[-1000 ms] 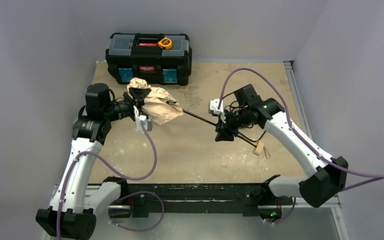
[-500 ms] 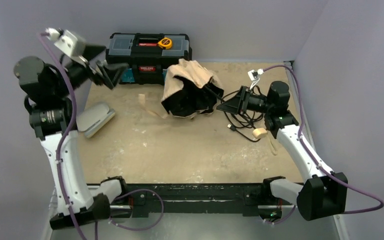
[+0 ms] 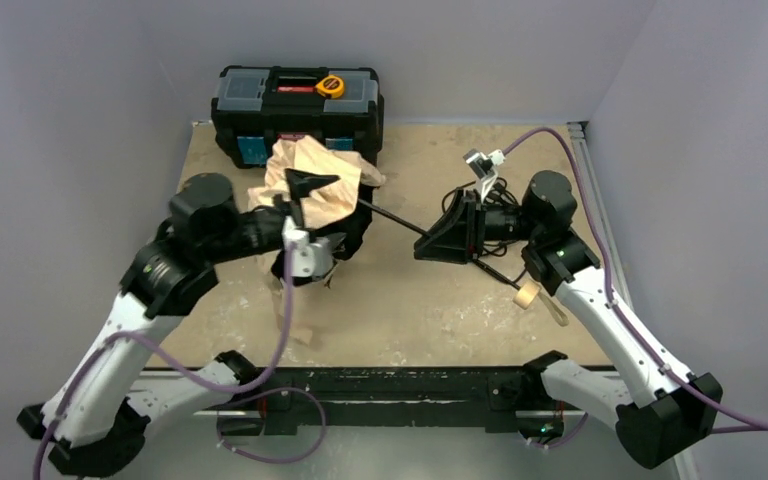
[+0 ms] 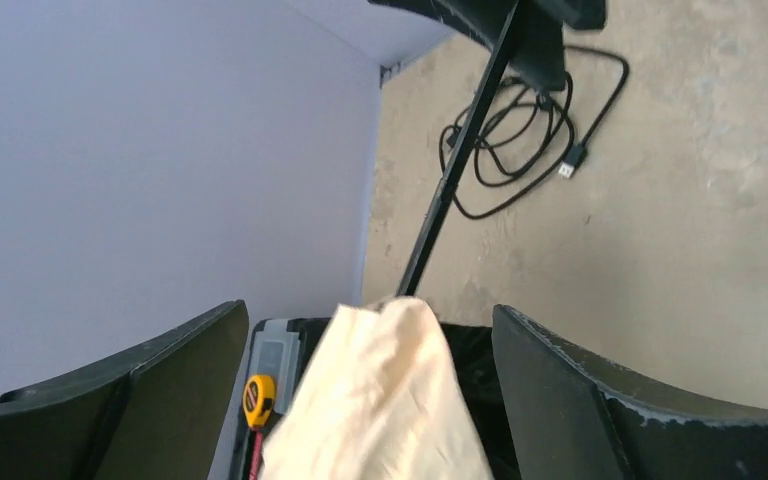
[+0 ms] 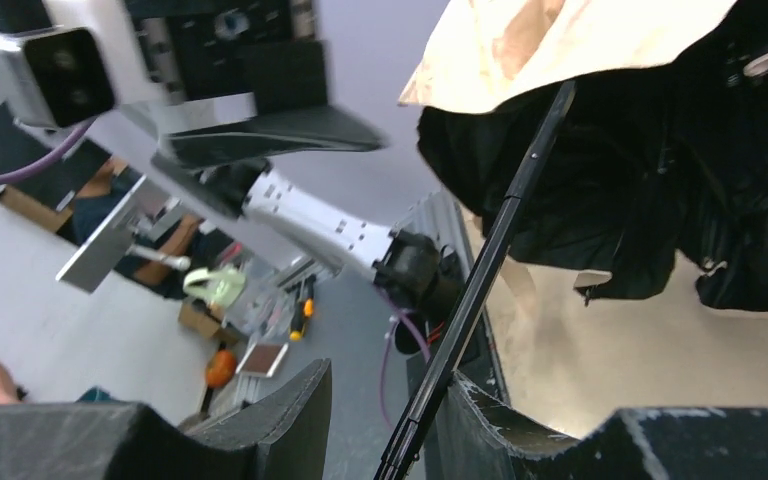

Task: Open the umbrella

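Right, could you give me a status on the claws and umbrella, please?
Left claw open around canopy. Right claw around shaft, grip unclear. Umbrella bunched, not open. Toolbox close behind.

toolbox [image 3: 297,115]: black, grey lid compartments, just beyond left gripper [image 3: 305,215] | tape measure [image 3: 330,86]: yellow, on toolbox lid | cable [image 4: 574,159]: black, loosely coiled on table [image 3: 410,300], under and beside right gripper [image 3: 430,245]
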Available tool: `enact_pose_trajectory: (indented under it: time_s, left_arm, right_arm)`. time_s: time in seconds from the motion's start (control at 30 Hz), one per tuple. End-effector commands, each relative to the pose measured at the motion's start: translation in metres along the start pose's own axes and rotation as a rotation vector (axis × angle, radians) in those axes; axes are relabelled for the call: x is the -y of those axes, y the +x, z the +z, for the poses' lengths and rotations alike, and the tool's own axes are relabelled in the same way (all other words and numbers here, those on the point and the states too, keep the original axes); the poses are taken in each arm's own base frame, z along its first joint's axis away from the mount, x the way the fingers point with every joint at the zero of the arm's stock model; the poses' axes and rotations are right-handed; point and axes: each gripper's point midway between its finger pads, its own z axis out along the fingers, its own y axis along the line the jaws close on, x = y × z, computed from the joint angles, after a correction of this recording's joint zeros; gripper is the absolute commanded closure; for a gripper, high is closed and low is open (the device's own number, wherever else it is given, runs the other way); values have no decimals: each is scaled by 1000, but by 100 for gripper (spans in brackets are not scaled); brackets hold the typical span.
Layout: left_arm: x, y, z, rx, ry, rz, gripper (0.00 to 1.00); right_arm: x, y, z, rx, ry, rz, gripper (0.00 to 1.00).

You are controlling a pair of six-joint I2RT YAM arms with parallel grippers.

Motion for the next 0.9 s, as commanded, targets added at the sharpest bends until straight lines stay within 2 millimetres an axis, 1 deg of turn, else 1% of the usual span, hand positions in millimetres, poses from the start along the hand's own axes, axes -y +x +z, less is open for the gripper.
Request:
enact_pose_trajectory:
  time_s: [0.0, 0.1, 0.2, 0.27, 0.3, 0.33, 0.37, 0.4, 0.43, 0.5, 0.53, 0.57, 0.6, 0.63, 0.67, 0.7, 0.73, 0.77, 0.8, 0.83, 0.87]
  left_arm:
    - [-6, 36, 50, -140, 79, 325, 13]
    - [5, 45, 76, -176, 146, 389, 24]
    - [16, 53, 92, -184, 191, 406, 39]
    - [23, 64, 101, -207, 212, 405, 60]
    - [22, 67, 105, -218, 199, 392, 76]
    - [22, 71, 108, -231, 190, 370, 87]
    - [21, 75, 109, -247, 178, 349, 96]
    - [21, 79, 109, -266, 172, 332, 100]
    - [22, 83, 107, -280, 167, 326, 100]
    - [21, 81, 103, -259, 141, 347, 100]
    - [17, 79, 101, -241, 111, 370, 100]
    - [15, 79, 100, -226, 101, 397, 100]
    - [12, 78, 99, -218, 96, 420, 100]
    - [7, 77, 97, -217, 88, 442, 100]
    - [1, 76, 94, -216, 76, 446, 100]
    - [-3, 72, 92, -198, 74, 441, 100]
    - [-4, 70, 90, -191, 79, 428, 100]
    - [-4, 70, 87, -188, 88, 412, 100]
    - [3, 71, 82, -175, 122, 391, 100]
    - [13, 68, 78, -145, 160, 378, 100]
    - [22, 66, 75, -117, 185, 374, 100]
  right_arm:
    - [-19, -6, -3, 0, -28, -164, 100]
    - [-22, -7, -2, -2, -37, -184, 100]
    - [-25, -11, -2, -3, -24, -217, 100]
    - [-27, -12, -2, -3, -28, -229, 100]
    - [-28, -13, -2, 0, -28, -237, 100]
    - [-29, -15, -2, 4, -29, -245, 100]
    - [-30, -17, -2, 9, -29, -255, 100]
    - [-32, -19, -2, 15, -27, -261, 100]
    - [-32, -20, -2, 17, -22, -260, 100]
    - [-26, -17, -2, 13, 1, -260, 100]
    - [-18, -12, -3, -1, 32, -253, 94]
    - [-7, -6, -5, -19, 70, -267, 76]
    - [6, 4, -7, -53, 110, -271, 56]
    - [22, 15, -11, -97, 164, -285, 41]
    - [38, 23, -15, -136, 225, -306, 30]
    - [48, 31, -20, -189, 254, -351, 24]
    - [48, 35, -23, -221, 244, -392, 16]
    - [43, 31, -23, -217, 235, -422, 4]
    - [35, 22, -23, -192, 226, -455, 2]
    - [17, 6, -21, -126, 214, -452, 1]
    - [-2, -14, -17, -37, 182, -462, 1]
